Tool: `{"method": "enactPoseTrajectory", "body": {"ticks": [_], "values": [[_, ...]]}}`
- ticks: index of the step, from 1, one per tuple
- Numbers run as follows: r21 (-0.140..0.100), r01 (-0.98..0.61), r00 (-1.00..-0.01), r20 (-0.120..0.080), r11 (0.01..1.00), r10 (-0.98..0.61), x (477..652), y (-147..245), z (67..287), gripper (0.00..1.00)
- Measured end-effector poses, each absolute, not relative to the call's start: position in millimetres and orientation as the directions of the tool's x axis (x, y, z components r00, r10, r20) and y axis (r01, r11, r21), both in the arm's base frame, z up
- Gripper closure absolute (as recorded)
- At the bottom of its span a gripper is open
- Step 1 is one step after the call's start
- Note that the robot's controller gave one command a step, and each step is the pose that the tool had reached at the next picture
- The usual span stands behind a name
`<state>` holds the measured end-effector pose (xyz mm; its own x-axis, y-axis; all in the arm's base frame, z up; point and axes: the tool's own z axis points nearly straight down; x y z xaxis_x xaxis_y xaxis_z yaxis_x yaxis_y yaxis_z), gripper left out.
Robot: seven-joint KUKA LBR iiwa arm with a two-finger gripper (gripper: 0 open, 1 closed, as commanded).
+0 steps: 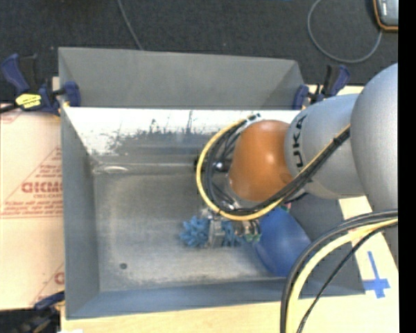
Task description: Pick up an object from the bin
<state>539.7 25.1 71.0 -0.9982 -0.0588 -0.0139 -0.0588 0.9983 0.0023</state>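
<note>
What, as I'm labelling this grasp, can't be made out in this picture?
Camera view:
The gripper lies largely under the orange wrist cover; whether it touches anything cannot be told.
The blue spiky thing mid-floor: its right side is hidden by the gripper, and its kind is too small to tell.
The blue rounded thing to its right: its top is hidden under the arm.
The bin: its right side is covered by the arm.

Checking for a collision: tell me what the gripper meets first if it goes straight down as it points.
Probably the small blue knobbly thing, at whose right edge the gripper points down; depth is unclear, so it could instead pass beside it onto the bin floor.
</note>
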Motion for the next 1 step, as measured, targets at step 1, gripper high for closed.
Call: {"method": "enactPoseTrajectory", "body": {"ticks": [1], "values": [[0.002, -0.056, -0.998, -0.003, 0.998, -0.056, 536.2, 24.8, 86.2, 1.00]]}}
